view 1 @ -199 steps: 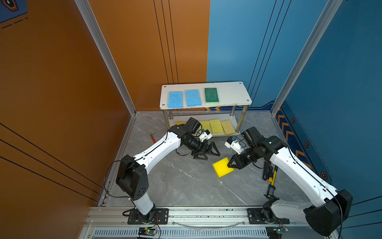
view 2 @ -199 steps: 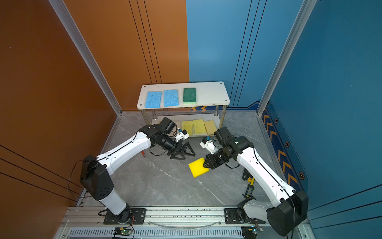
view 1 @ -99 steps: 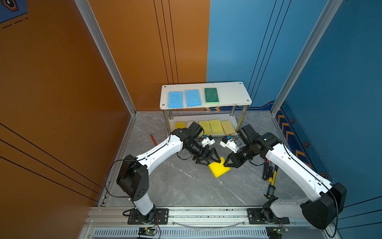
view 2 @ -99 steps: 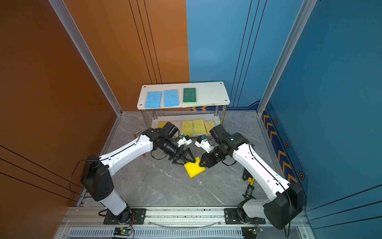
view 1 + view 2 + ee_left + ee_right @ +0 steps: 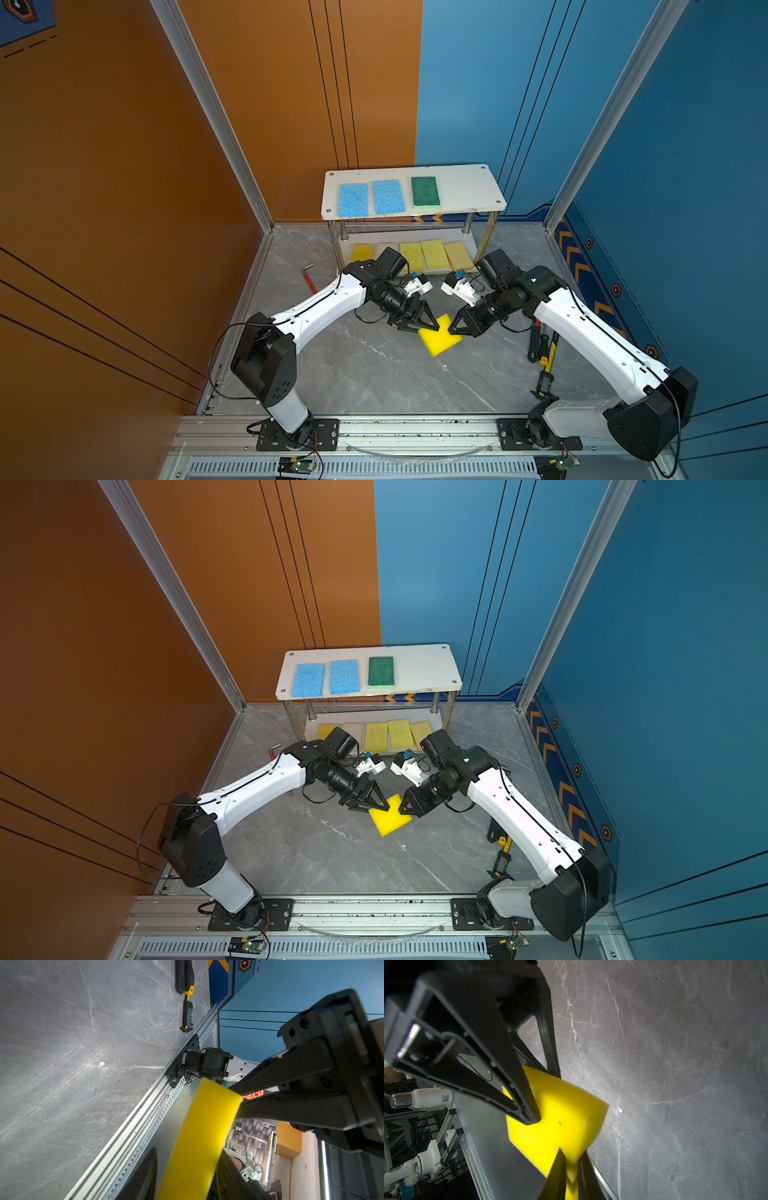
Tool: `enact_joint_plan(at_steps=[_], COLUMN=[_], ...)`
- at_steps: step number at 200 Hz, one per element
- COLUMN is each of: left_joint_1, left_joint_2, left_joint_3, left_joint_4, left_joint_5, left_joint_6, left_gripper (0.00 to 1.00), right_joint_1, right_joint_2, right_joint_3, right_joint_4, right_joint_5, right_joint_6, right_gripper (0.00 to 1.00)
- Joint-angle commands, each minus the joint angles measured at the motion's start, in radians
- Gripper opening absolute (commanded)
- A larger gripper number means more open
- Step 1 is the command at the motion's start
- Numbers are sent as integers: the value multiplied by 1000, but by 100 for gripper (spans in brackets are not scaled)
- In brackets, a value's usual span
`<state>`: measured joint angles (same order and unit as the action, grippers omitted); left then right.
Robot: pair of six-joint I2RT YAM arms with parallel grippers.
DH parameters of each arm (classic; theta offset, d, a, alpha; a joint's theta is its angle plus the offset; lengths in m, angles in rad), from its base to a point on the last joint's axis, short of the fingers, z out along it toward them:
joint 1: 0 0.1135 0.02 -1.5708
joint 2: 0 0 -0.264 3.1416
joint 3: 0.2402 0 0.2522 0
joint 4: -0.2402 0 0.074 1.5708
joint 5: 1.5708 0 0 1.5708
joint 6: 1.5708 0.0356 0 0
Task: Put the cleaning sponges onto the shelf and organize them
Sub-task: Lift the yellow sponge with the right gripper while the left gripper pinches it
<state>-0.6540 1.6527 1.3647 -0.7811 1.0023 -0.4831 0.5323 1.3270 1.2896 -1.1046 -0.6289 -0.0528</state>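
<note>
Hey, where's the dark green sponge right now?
In both top views the dark green sponge lies flat on the top board of the shelf, at the back of the scene. A blue sponge sits just to its left.

We see the left tool point(image 5: 430, 327) and right tool point(image 5: 452, 329) meet at one bright yellow sponge point(image 5: 440, 343) over the grey tabletop point(image 5: 374, 374) — each at one of its far edges, in front of the shelf point(image 5: 469, 187).

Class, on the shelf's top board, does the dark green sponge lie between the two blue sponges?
No: the dark green sponge lies to the right of both blue sponges.
</note>
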Motion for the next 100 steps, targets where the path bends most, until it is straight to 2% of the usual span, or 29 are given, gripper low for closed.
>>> enact_joint_plan(at_steps=[1, 13, 38, 51, 73, 100], left_joint_1=[7, 7, 7, 8, 12, 13], left_joint_2=[-27, -28, -31, -30, -32, -32], left_joint_3=[-10, -10, -15, -18, -19, -21], left_joint_4=[16, 18, 20, 23, 26, 28], left_joint_5=[36, 36, 40, 40, 41, 39], left_joint_6=[-9, -11, -13, -16, -19, -25], left_gripper=[45, 44, 26, 20, 19, 18], right_joint_1=[11, 11, 10, 11, 11, 1], right_joint_2=[4, 7, 12, 13, 16, 15], right_joint_3=[12, 14, 14, 17, 19, 23], right_joint_4=[22, 23, 25, 26, 27, 28], right_joint_5=[-11, -8, -3, 2, 6, 12], right_joint_6=[-5, -1, 2, 4, 7, 15], right_gripper=[13, 13, 14, 14, 17, 28])
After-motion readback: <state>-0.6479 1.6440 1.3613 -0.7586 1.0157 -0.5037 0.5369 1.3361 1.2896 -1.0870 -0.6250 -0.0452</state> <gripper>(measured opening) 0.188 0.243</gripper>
